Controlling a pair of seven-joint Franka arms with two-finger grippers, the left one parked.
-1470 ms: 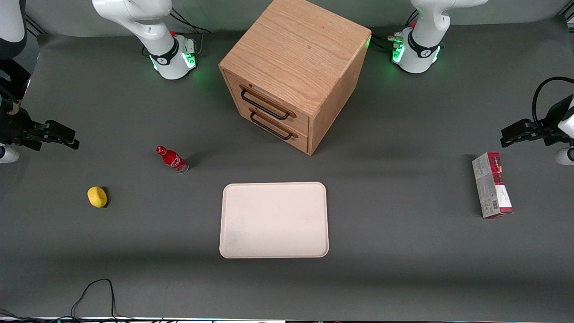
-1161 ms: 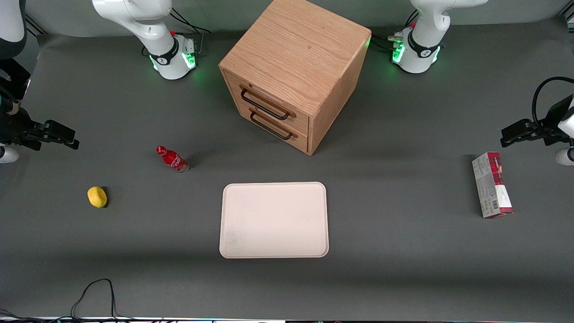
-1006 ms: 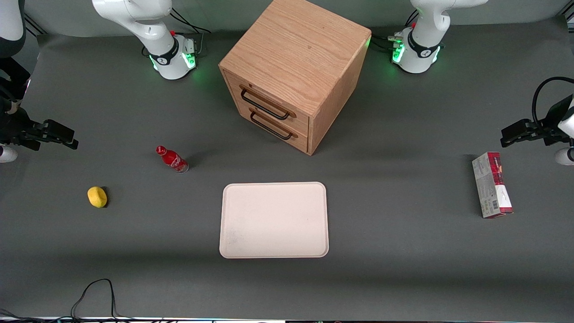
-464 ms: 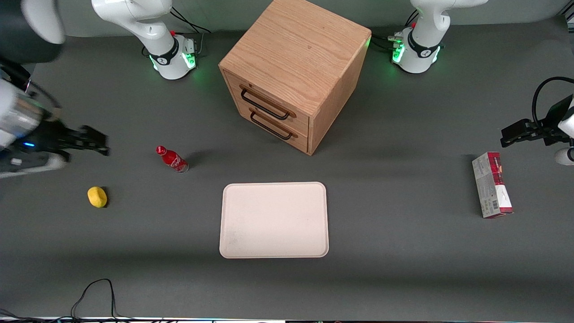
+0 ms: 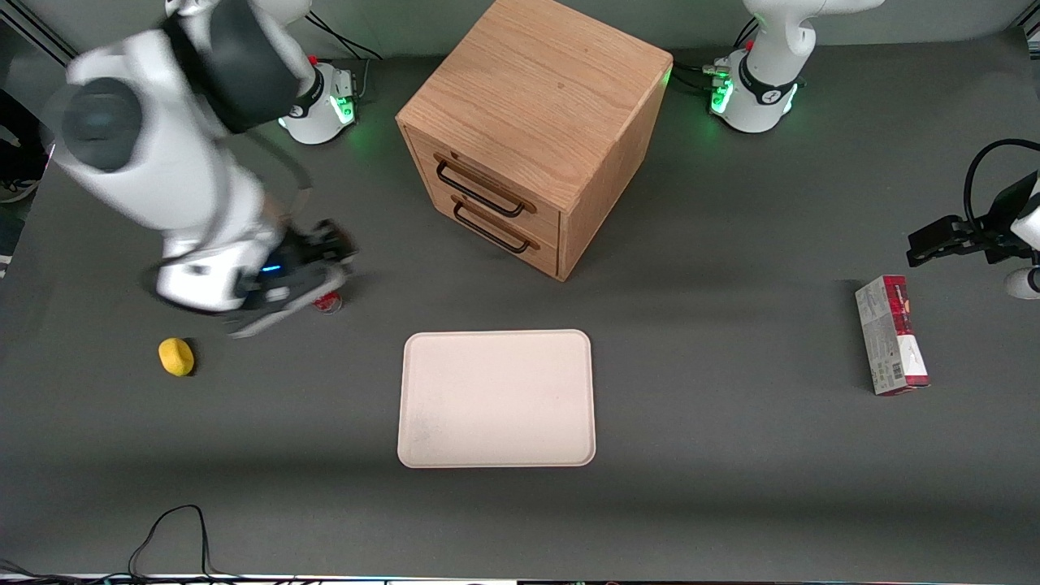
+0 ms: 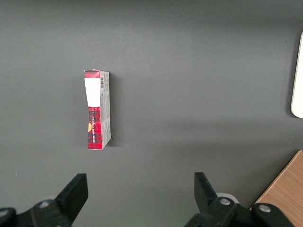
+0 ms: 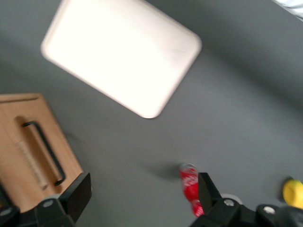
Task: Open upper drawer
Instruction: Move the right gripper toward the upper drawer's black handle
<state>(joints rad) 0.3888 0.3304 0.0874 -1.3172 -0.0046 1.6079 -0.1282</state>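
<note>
The gray table [image 5: 731,487] carries a light-oak cabinet [image 5: 536,89] standing midway between the two arm bases, its front turned toward about 7 o'clock in the front view. Bare table surface separates that front from the cream tray [image 5: 496,398], which lies flat nearer the front camera with all four rounded edges clear of other objects. The upper drawer [image 5: 479,175] sits flush in the cabinet directly above the lower drawer [image 5: 508,236]; each carries a long black bar handle, and the upper handle [image 5: 478,188] stands untouched. The gripper [image 5: 329,256] hovers above the table at about 8 o'clock from the cabinet, well apart from the handles, its fingers spread wide with nothing between them, as the right wrist view shows. A red bottle [image 5: 327,302] lies just beside and partly under the gripper. A red-and-white box [image 5: 891,335] lies toward the parked arm's end, and a yellow lemon [image 5: 176,357] toward the working arm's end.
</note>
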